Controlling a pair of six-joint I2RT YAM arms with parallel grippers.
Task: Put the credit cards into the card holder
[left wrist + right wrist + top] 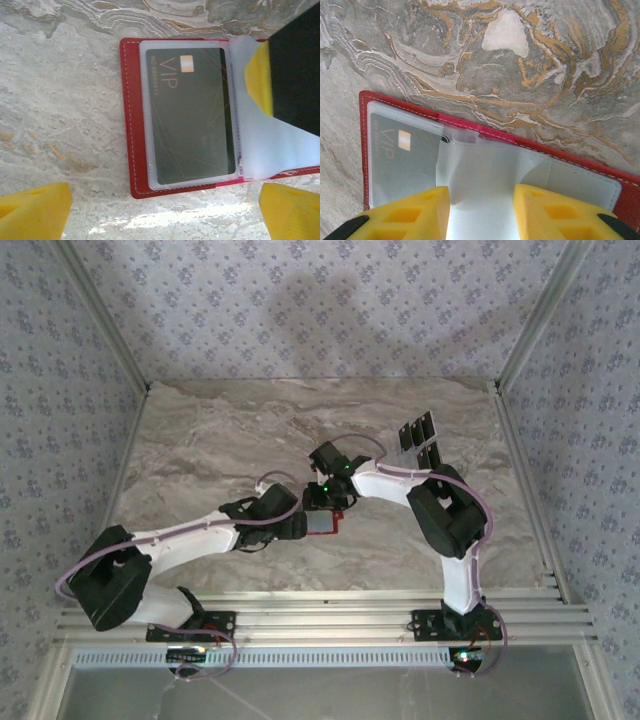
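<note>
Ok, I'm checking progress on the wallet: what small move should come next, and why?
Probably raise the right claw away from the clear sleeves: one VIP card already sits pocketed in the open red wallet, and the left claw hovers open and empty, so holding the page seems done.

From above the card holder (pixel 338 525) is partly hidden, one pale sleeve and its red border showing; the left wrist view cuts off its right page.

credit card (pixel 192 115) inside card holder (pixel 131 115), card holder open on table (pixel 60 100)

credit card (pixel 192 115) inside open red card holder (pixel 131 115)
</note>
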